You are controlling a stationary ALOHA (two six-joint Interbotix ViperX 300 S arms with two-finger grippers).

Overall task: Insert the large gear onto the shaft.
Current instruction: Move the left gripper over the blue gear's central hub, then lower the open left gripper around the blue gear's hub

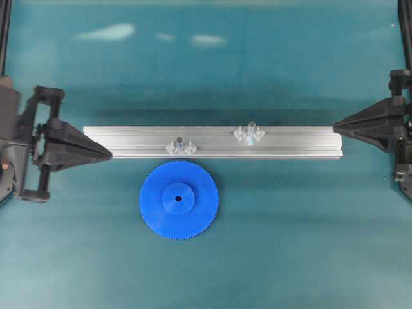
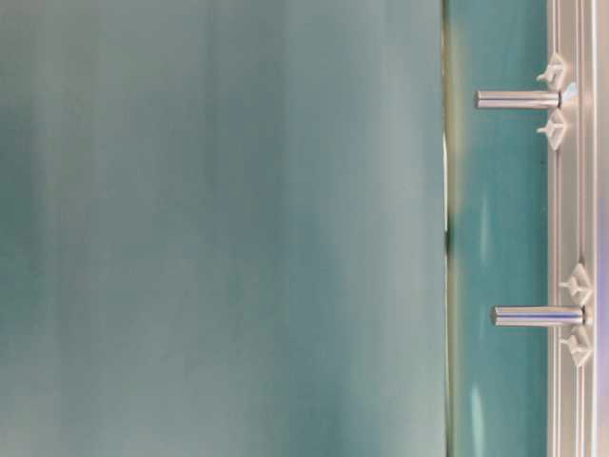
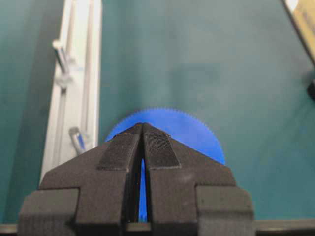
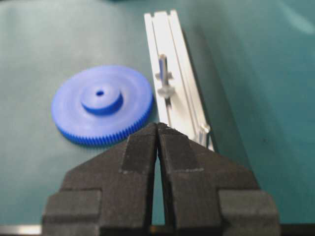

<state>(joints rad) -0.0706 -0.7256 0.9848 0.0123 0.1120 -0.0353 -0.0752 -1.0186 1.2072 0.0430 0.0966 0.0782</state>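
Observation:
The large gear (image 1: 179, 200) is a bright-blue toothed disc with a raised hub and a small bore. It lies flat on the teal table in front of the aluminium rail (image 1: 290, 145). The shaft (image 1: 250, 131) stands upright on the rail between two clear diamond mounts, right of the gear. My left gripper (image 1: 108, 153) is shut and empty at the rail's left end. My right gripper (image 1: 336, 127) is shut and empty at the rail's right end. In the left wrist view the gear (image 3: 189, 130) shows beyond the shut tips (image 3: 142, 126), the shaft (image 3: 60, 54) farther along. The right wrist view has the gear (image 4: 103, 103) ahead left and the shaft (image 4: 204, 130) close.
A second pin with a dark centre (image 1: 181, 145) stands on the rail just behind the gear, also seen as the farther pin (image 4: 163, 73). The table-level view is turned sideways and shows two pins (image 2: 519, 99) (image 2: 538, 315) on the rail (image 2: 571, 209), with blurred teal at left.

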